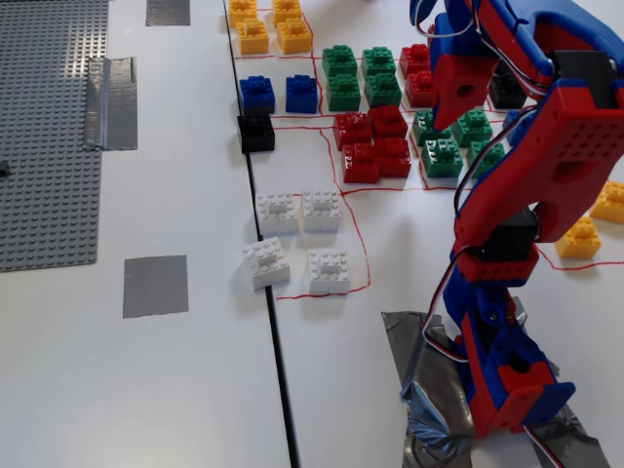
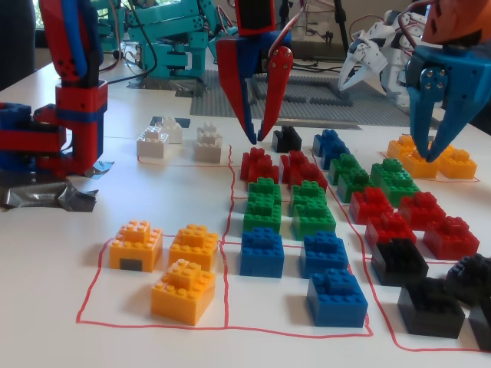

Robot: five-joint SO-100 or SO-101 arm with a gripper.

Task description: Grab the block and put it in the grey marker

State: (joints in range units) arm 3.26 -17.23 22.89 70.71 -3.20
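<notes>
Hovering above red blocks (image 2: 259, 164), red-and-blue gripper (image 2: 261, 136) nearly closed and empty, grey tape marker (image 1: 155, 286) well apart.

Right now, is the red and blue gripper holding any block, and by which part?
Nothing is held: the gripper hangs nearly closed and empty above the red blocks.

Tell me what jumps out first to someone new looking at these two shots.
The table is a colour-sorted grid of toy bricks inside red marker outlines: orange bricks nearest in a fixed view, blue bricks, green bricks and white bricks behind. Next comes the red-and-blue gripper, jaws nearly closed, hanging points-down just over the red bricks. In the other fixed view, a grey tape square sits left of the table seam.
</notes>
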